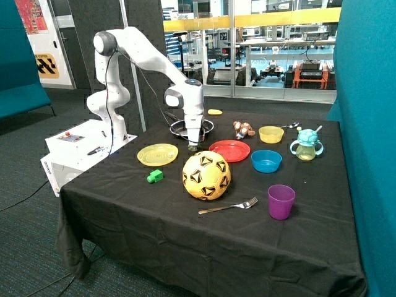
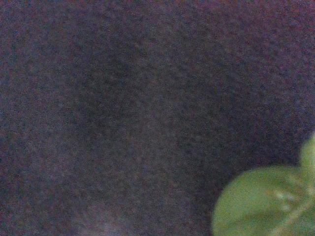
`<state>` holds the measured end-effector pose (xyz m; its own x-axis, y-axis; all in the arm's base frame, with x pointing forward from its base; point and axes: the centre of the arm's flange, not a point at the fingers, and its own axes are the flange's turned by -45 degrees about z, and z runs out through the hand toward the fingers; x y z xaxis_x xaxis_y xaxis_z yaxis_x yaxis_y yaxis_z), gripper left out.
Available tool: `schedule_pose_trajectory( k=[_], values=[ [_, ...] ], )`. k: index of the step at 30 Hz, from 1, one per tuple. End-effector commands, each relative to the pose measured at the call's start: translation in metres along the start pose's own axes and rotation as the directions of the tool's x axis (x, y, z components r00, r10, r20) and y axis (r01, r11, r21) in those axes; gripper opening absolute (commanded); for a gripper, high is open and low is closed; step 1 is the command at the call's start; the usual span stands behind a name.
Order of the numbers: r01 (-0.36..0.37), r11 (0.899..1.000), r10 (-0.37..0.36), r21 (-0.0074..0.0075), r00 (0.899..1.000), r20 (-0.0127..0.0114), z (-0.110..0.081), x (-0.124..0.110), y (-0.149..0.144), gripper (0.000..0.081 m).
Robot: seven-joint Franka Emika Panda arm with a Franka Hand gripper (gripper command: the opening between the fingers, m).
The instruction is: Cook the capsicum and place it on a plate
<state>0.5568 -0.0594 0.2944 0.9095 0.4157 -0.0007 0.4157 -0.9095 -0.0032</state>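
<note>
End effector point(image 1: 194, 146) at capsicum point(image 2: 266, 204), beside plate point(image 1: 229, 150).

Green capsicum point(image 2: 266, 204) beside red plate point(image 1: 229, 150)

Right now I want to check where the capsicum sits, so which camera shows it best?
The wrist view: the capsicum fills one corner as a green rounded shape on the black cloth. The outside view shows only a small dark bit under the claw, between the yellow plate and the red plate.
</note>
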Motion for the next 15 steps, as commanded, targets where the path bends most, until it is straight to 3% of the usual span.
schedule_pose_trajectory(
  k=[1,4,5,6,7,8,10,15],
  values=[
    [0.012,1.0,-0.012,-0.0032,1.0,-0.0007,0.003,0.002,-0.011,0.0665],
    [0.01,1.0,-0.01,-0.0032,1.0,-0.0007,0.002,0.002,-0.013,0.0592],
    [0.003,1.0,-0.003,-0.0032,1.0,-0.0007,0.002,0.002,-0.013,0.0491],
    [-0.033,0.999,0.033,-0.0032,0.999,-0.0008,0.001,0.001,-0.012,0.0245],
    [-0.052,0.999,0.052,-0.0032,0.999,-0.0009,0.0,0.0,-0.009,0.0123],
    [-0.064,0.998,0.064,-0.0032,0.998,-0.0009,-0.002,-0.002,-0.006,0.0061],
    [-0.078,0.997,0.078,-0.0032,0.997,-0.0009,-0.004,-0.005,0.0,0.0015],
    [-0.092,0.996,0.092,-0.0032,0.996,-0.001,-0.004,-0.013,0.008,0.0]
  ],
)
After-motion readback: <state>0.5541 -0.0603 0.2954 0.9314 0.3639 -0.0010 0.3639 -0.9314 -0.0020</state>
